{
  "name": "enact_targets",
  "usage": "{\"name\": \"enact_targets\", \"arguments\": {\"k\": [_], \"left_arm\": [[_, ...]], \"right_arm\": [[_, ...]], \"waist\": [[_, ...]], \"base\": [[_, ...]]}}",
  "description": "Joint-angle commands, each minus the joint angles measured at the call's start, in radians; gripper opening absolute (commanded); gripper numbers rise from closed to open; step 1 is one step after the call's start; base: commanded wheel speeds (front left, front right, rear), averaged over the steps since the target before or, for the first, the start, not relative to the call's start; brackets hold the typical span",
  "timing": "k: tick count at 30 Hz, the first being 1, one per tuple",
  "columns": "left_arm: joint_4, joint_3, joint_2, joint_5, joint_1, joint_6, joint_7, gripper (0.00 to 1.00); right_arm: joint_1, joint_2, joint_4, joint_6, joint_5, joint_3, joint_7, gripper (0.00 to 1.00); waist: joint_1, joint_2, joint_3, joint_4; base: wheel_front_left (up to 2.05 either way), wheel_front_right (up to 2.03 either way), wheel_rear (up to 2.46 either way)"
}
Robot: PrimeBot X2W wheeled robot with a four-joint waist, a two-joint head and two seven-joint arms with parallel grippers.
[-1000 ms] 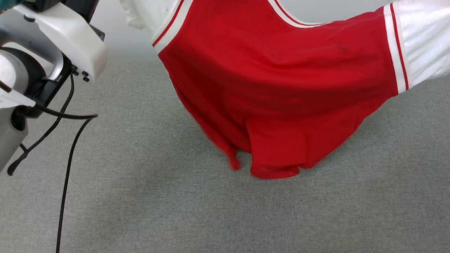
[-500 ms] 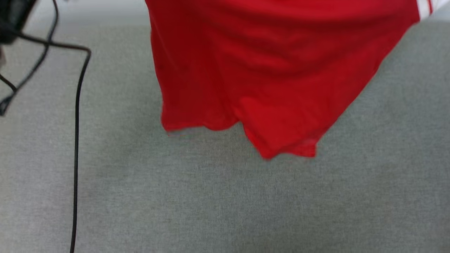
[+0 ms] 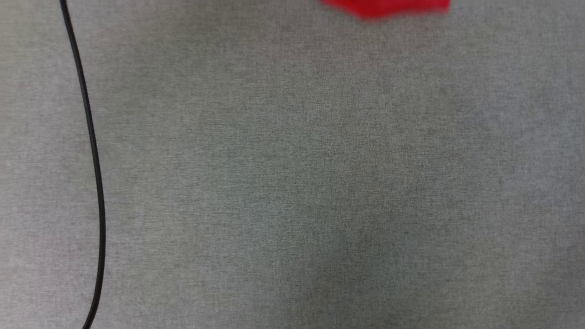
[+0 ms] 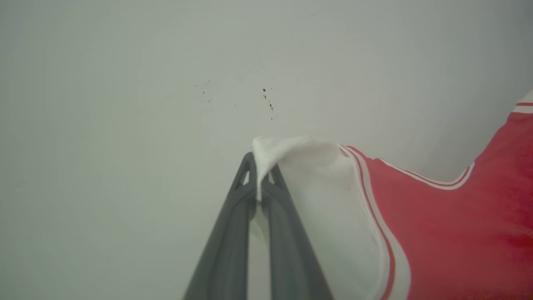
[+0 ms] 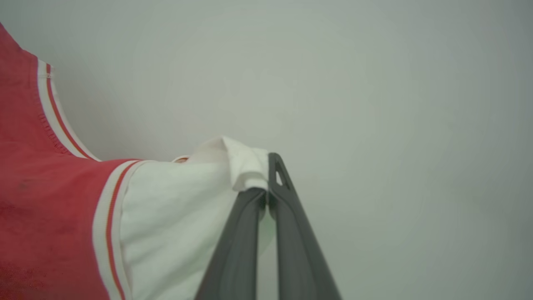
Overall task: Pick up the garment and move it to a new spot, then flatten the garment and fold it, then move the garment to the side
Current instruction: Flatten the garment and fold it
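Grey cloth surface [image 3: 292, 183] below, left gripper [image 4: 259, 173] and right gripper [image 5: 265, 183] each clamp a sleeve so garment [image 3: 384, 5] at frame top hangs spread, probably for laydown.

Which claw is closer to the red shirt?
Neither, it's a tie: the left claw is pinching one white sleeve of the shirt, and the right claw is pinching the other sleeve.

Likely a lab: grey fabric surface [image 3: 292, 183], bare wall [image 4: 125, 83]
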Motion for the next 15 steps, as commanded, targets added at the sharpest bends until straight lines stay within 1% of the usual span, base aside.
{"name": "enact_targets", "arguments": {"k": [1, 4, 8, 12, 15], "left_arm": [[0.018, 0.004, -0.007, 0.004, -0.032, -0.009, -0.012, 0.0], [0.071, 0.006, -0.02, 0.011, -0.078, -0.023, -0.039, 0.0], [0.136, -0.002, -0.038, 0.011, -0.099, -0.044, -0.066, 0.0], [0.192, -0.009, -0.052, 0.002, -0.081, -0.059, -0.098, 0.0], [0.222, -0.022, -0.058, -0.003, -0.047, -0.072, -0.125, 0.0]], "right_arm": [[-0.037, 0.005, 0.021, -0.001, -0.008, 0.006, -0.019, 0.0], [-0.104, 0.017, 0.089, -0.001, -0.013, 0.032, -0.048, 0.0], [-0.164, 0.025, 0.175, -0.001, -0.008, 0.066, -0.084, 0.0], [-0.174, 0.036, 0.247, -0.001, 0.02, 0.103, -0.126, 0.0], [-0.143, 0.037, 0.285, -0.001, 0.041, 0.148, -0.166, 0.0]], "waist": [[-0.0003, 0.0, 0.011, -0.006], [-0.0003, 0.0, 0.022, -0.009], [-0.0003, 0.0, 0.046, -0.01], [-0.0003, 0.0, 0.07, -0.011], [-0.0003, 0.0, 0.078, -0.012]], "base": [[0.0, 0.0, 0.0], [0.0, 0.0, 0.0], [0.0, 0.0, 0.0], [0.0, 0.0, 0.0], [0.0, 0.0, 0.0]]}}
